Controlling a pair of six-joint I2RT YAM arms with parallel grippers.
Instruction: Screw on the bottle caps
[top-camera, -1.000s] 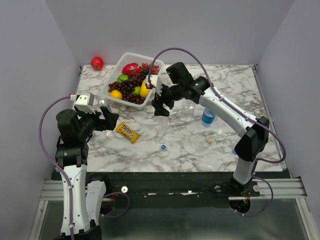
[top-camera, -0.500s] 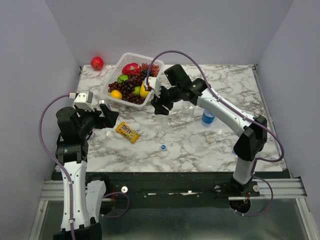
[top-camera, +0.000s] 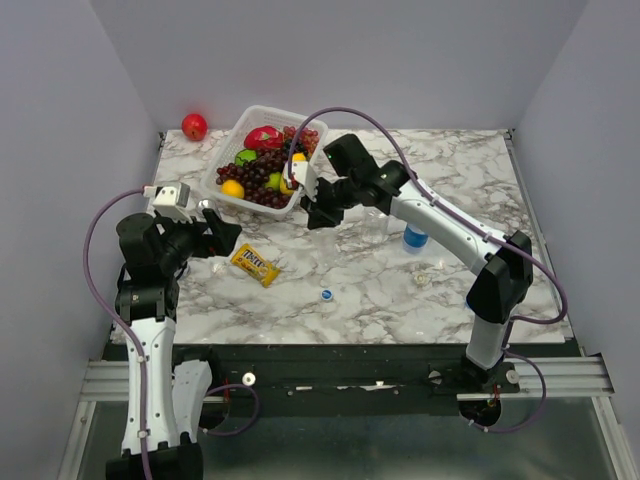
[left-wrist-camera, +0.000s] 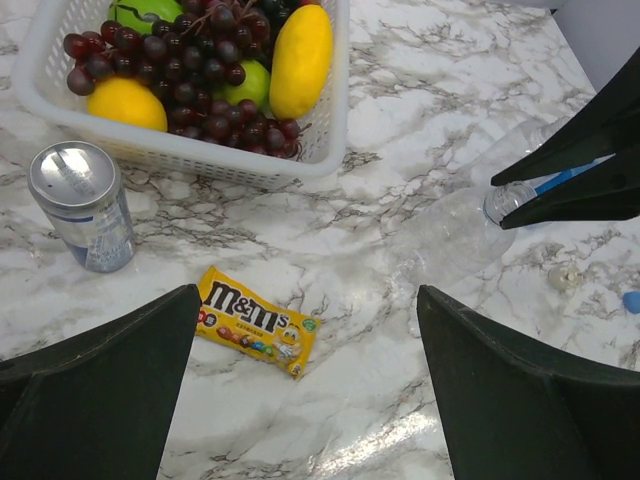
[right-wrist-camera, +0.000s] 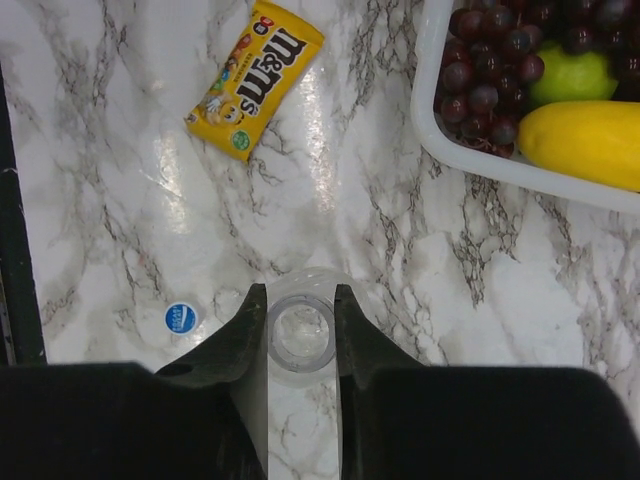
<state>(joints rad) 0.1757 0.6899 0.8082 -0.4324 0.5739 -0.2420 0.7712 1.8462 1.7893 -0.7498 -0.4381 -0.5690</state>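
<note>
Noted right gripper (right-wrist-camera: 300, 322) clenched on the open neck of a colourless bottle (left-wrist-camera: 455, 228), uncapped, just near of the fruit basket (left-wrist-camera: 200, 165). Cannot tell whether lifted or resting on the marble. Found left gripper (top-camera: 216, 237) released, fingers wide apart, hovering at the left, well apart from that bottle. Spotted blue-and-white cap (top-camera: 327, 295) lying nearer, pale whitish cap (top-camera: 421, 278) to its right, blue-tinted bottle (top-camera: 414, 238) standing beyond. Logged M&M's packet (top-camera: 254, 264) and silver can (left-wrist-camera: 82, 205) at left.

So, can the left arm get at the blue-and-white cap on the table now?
Probably yes: the left claw is open and empty, the blue-and-white cap lies alone on bare marble, and the right claw holds a bottle farther back.
</note>
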